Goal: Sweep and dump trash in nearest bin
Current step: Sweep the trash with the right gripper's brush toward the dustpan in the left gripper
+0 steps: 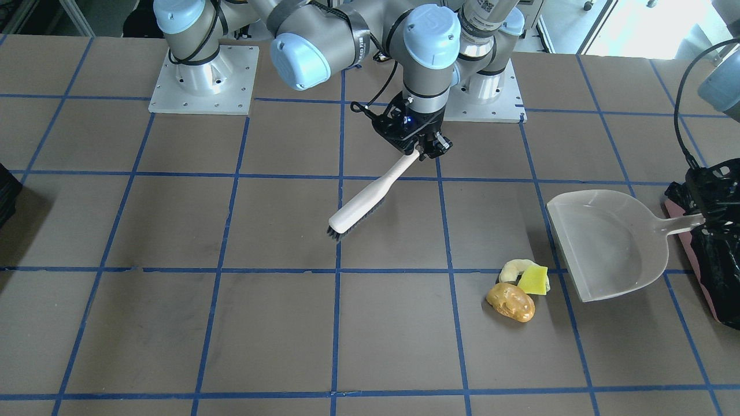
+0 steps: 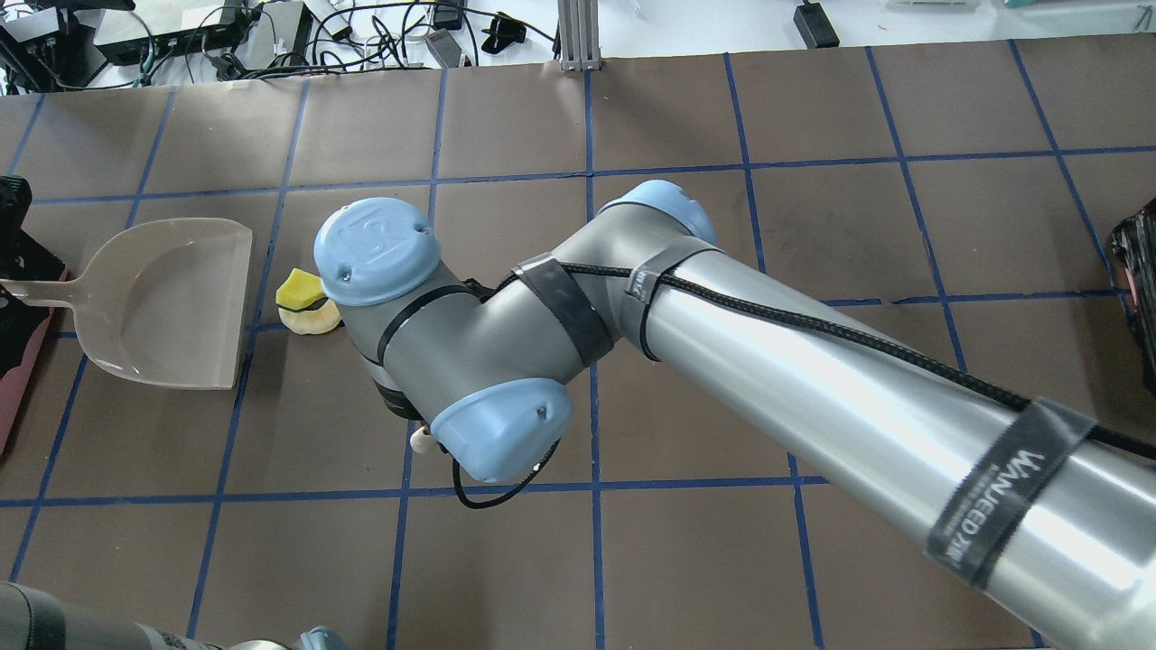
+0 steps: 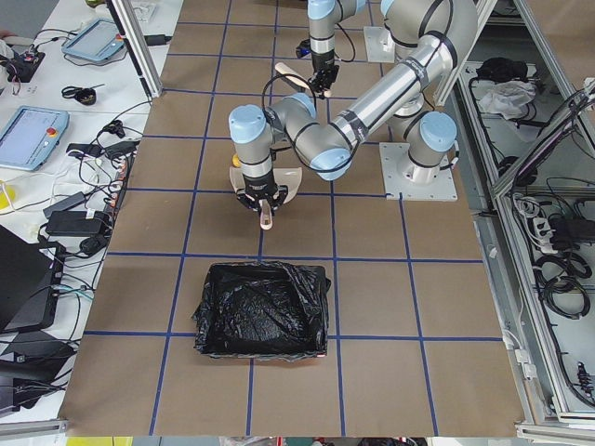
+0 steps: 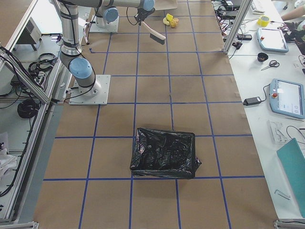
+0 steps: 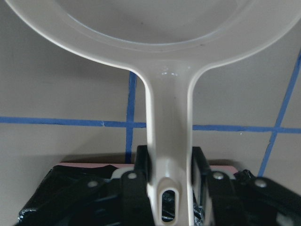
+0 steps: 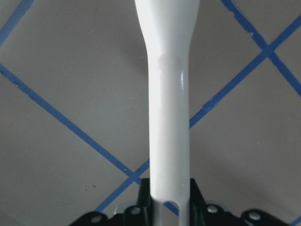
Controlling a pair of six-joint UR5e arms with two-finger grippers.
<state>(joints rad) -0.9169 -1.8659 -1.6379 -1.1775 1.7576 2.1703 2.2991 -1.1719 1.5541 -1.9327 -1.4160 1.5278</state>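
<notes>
The trash lies in a tight cluster: an orange-brown lump, a yellow-green wedge and a pale cream curved piece. A cream dustpan is held in the air just beside them, its open lip toward them. My left gripper is shut on the dustpan's handle, above the edge of the bin. My right gripper is shut on a white brush, which slants down so its dark bristles sit about two grid squares from the trash. In the overhead view the right arm hides the lump.
A second black-lined bin stands at the table's other end. The two arm bases are bolted at the robot's side of the table. Blue tape marks a grid on the brown tabletop.
</notes>
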